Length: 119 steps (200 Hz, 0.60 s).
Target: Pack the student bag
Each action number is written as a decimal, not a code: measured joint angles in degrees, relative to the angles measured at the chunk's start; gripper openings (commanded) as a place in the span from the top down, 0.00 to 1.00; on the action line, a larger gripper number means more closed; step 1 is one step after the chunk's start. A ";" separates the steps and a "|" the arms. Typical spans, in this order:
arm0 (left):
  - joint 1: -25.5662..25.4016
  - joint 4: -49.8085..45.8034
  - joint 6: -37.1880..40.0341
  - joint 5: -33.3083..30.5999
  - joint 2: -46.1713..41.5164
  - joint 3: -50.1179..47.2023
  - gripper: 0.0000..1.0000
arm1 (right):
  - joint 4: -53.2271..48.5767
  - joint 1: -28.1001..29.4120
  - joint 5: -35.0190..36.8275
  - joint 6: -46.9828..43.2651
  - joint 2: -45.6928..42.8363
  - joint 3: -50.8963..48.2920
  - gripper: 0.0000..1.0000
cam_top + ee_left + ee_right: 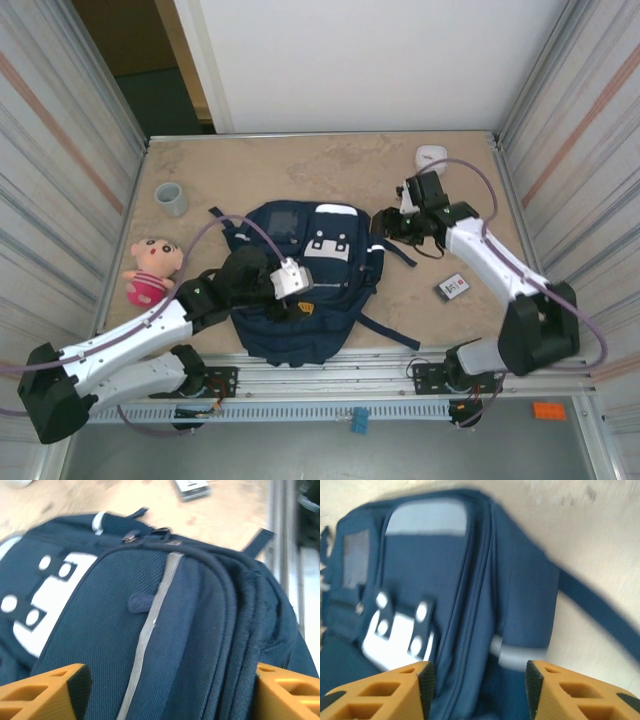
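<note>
The student bag (305,290), a navy backpack with white-grey patches, lies flat in the middle of the table near the front edge. My left gripper (298,290) hovers over its front pocket. In the left wrist view the left gripper (170,695) is open wide, with the pale stripe (150,625) and navy fabric below the gap and nothing held. My right gripper (388,232) is at the bag's upper right side. In the right wrist view the right gripper (477,690) stands open above the bag's side seam (470,630), next to a dark strap (600,610).
A grey cup (171,198) stands at the back left. A pink doll (150,268) lies at the left edge. A white object (431,156) sits at the back right. A small card-like item (452,288) lies right of the bag. Corrugated walls close in both sides.
</note>
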 measured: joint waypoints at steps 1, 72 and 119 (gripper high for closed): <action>0.00 -0.15 -0.44 -0.26 0.02 0.09 0.24 | -0.02 0.15 0.02 0.26 -0.26 -0.20 0.44; 0.92 -7.17 -33.90 -14.62 5.51 2.45 0.28 | 6.08 16.24 -1.97 25.46 -8.17 -19.19 0.43; 3.98 0.90 -40.92 -13.05 14.08 -1.11 0.29 | 14.40 12.94 -3.54 27.30 8.44 -12.63 0.50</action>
